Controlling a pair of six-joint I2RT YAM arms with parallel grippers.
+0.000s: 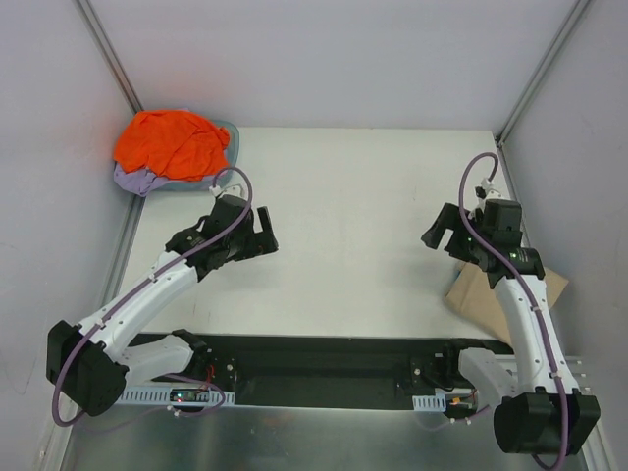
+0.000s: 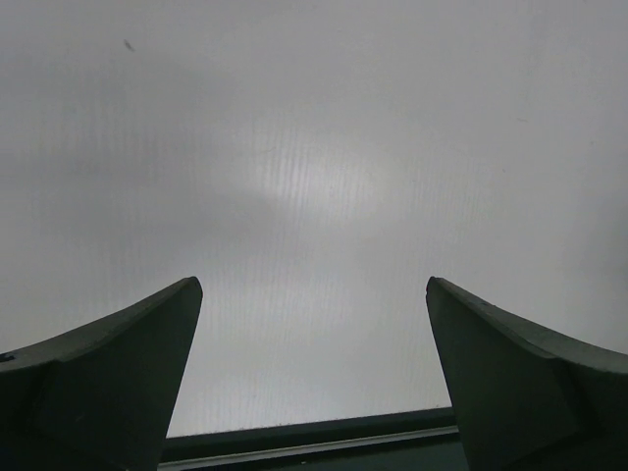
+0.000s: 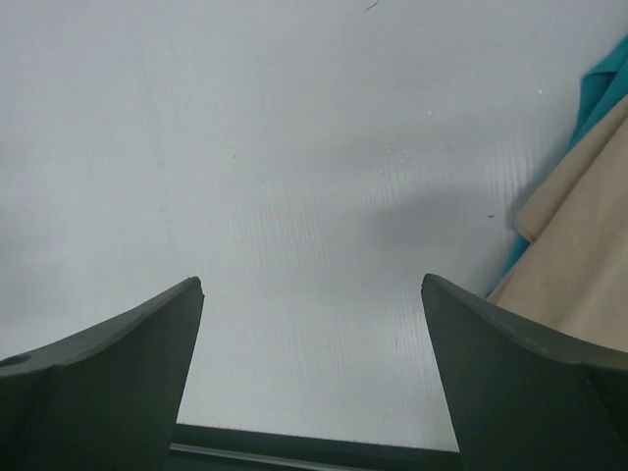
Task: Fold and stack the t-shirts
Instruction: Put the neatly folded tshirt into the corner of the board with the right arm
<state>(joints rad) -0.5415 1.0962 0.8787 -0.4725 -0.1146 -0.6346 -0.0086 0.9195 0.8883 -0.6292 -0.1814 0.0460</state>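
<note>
Tangle risk: orange t-shirt (image 1: 172,144) sits heaped on lavender t-shirt (image 1: 132,180) at 10 o'clock; one pinch may drag both. Spread apart, empty: left fingers (image 2: 108,383), right fingers (image 3: 108,383). Tan t-shirt (image 1: 474,294) over teal t-shirt (image 3: 599,88) at 4 o'clock; right arm (image 1: 527,319) could snag it.

The right gripper (image 3: 309,283) gapes wide above the white desk (image 3: 294,147). At right, a tan t-shirt (image 3: 589,255) overlies a teal t-shirt (image 3: 606,93)
</note>
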